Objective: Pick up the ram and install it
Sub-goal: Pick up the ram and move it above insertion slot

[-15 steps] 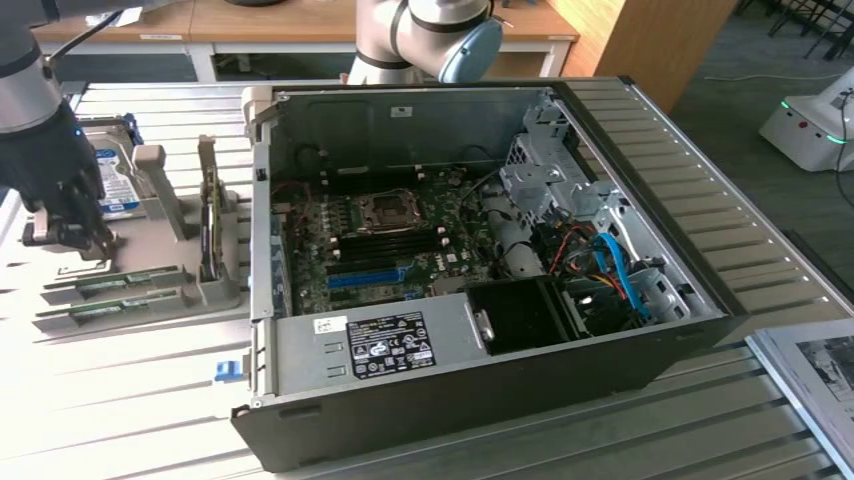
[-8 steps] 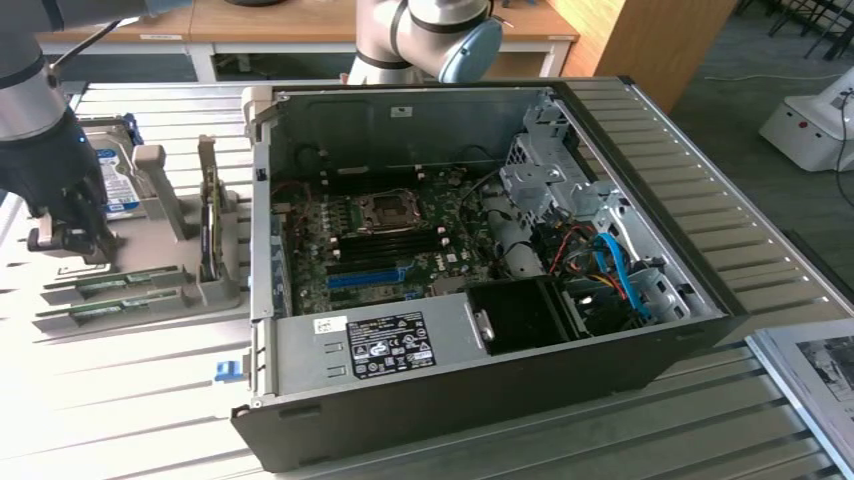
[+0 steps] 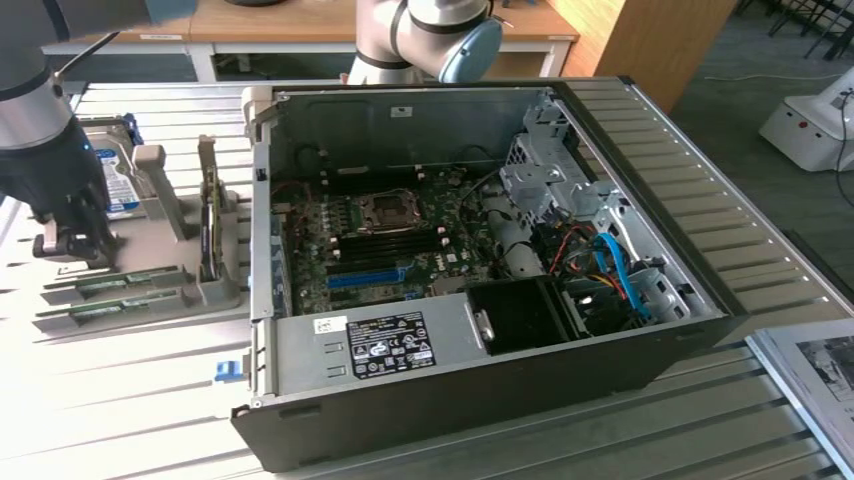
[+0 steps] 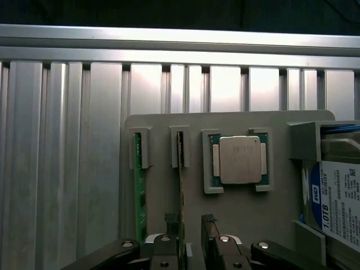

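Slatted table (image 3: 120, 400) bears computer case (image 3: 441, 400), seemingly plastic tray (image 4: 160, 191).

I see the ram (image 4: 181, 185) as a long, thin green board standing on edge in a slot of the grey holder plate (image 4: 160, 191). A second ram stick (image 4: 139, 197) stands parallel in the plate's outermost slot, dark chips on its face.

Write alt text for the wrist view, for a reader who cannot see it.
The open gripper straddles one ram stick standing on edge in a grey tray. A second stick, a square silver processor and a hard drive sit alongside.
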`<state>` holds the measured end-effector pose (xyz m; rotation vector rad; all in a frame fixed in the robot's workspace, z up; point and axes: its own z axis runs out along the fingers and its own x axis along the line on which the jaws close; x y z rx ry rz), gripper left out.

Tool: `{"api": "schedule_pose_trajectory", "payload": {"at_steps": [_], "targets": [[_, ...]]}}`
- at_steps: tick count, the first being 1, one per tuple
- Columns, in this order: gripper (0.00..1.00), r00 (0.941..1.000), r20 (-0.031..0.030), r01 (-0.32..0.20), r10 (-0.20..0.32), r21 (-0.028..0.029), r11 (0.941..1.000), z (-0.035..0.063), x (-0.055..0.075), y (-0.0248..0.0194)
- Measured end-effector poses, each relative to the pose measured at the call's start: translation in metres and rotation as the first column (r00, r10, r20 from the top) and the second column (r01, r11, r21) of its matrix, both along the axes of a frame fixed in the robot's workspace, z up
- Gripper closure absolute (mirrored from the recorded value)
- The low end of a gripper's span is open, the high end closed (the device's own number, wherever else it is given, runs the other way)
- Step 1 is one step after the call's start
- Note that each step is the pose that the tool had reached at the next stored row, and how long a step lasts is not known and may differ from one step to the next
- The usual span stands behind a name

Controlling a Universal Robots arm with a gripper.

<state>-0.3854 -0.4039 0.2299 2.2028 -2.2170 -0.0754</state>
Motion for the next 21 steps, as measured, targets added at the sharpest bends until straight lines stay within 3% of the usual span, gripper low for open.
{"api": "schedule_pose_trajectory", "payload": {"at_steps": [6,17,21], "targets": [[0.71,1.0,-0.0001,0.0,0.0,-0.0001,1.0,-0.0053,-0.0001,0.0],[0.71,1.0,0.0,0.0,0.0,0.0001,1.0,-0.0055,0.0,0.0],[0.71,1.0,0.0,0.0,0.0,-0.0004,1.0,-0.0055,0.0,-0.0026]]}}
